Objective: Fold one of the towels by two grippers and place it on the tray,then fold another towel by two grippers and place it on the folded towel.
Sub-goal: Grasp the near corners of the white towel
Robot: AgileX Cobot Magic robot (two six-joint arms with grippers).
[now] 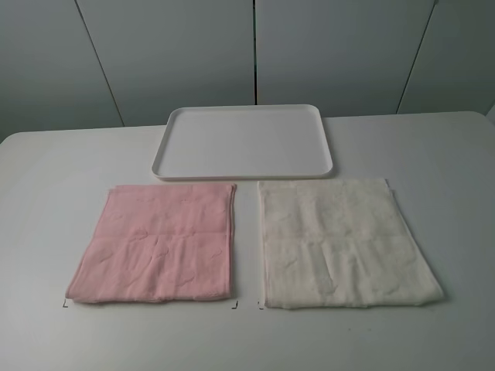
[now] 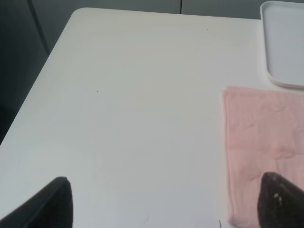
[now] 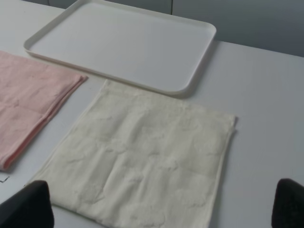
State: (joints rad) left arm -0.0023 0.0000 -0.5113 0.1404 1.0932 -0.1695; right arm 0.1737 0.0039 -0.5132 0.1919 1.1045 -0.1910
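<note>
- Left fingers (image 2: 52, 206): black, spread wide, empty; one tip over the light pink terry towel (image 2: 261, 142).
- Right fingers (image 3: 28, 206): black, spread wide, empty, above the cream square terry towel (image 3: 142, 156).
- Both towels lie flat, side by side on the white worktop (image 1: 46, 193), just in front of the flat white rectangular plastic tray (image 1: 244, 143).

A smooth white desk (image 1: 46, 232) carries a flat white rectangular plastic tray (image 1: 244, 143) at the back. In front lie a pink square terry towel (image 1: 158, 243), left, and a cream square terry towel (image 1: 344, 243), right, apart.

Tray (image 2: 284, 47), pink towel (image 2: 259, 142) cropped, left claw (image 2: 166, 204), right claw (image 3: 159, 206) mostly cropped
</note>
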